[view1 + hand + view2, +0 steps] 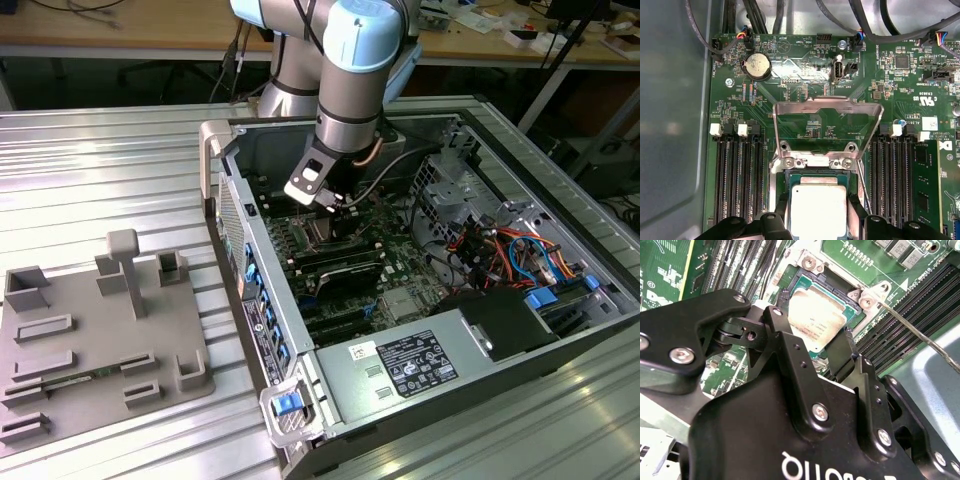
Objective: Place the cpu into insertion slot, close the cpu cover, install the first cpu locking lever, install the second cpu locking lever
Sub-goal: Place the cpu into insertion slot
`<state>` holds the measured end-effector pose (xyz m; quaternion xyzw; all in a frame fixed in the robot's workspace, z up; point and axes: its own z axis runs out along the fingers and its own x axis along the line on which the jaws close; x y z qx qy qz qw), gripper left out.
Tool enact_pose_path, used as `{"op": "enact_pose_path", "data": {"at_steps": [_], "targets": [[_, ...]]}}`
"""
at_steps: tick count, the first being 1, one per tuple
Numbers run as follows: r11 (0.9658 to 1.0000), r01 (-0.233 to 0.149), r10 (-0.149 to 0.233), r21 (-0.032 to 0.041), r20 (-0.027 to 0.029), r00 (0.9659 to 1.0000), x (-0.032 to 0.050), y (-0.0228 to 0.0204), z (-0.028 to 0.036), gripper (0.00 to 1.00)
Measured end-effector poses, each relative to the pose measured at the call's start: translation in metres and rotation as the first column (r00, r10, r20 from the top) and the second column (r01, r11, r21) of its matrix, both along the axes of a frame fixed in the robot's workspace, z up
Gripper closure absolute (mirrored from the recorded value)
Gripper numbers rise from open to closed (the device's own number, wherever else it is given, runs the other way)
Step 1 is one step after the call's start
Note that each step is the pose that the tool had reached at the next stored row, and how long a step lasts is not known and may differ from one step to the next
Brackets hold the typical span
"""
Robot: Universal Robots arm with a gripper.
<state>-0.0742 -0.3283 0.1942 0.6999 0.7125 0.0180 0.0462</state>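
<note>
Cpu [817,320] seated in insertion slot [812,174], clamped between gripper [819,205] jaws; cpu cover [827,107] raised open just beyond. From the exterior view's left: grey fixture plate [90,330] on counter [100,170], then open computer case [255,300] with gripper inside.

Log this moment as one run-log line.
gripper: at silver-grey square cpu | cpu: set in silver-rimmed square insertion slot | thin silver metal cpu cover: raised open
</note>
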Motion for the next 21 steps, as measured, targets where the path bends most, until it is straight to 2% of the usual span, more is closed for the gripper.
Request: {"op": "enact_pose_path", "data": {"at_steps": [21], "targets": [[1.0, 0.0, 0.0, 0.0, 0.0, 1.0, 0.0001, 0.0, -0.0002, 0.45]]}}
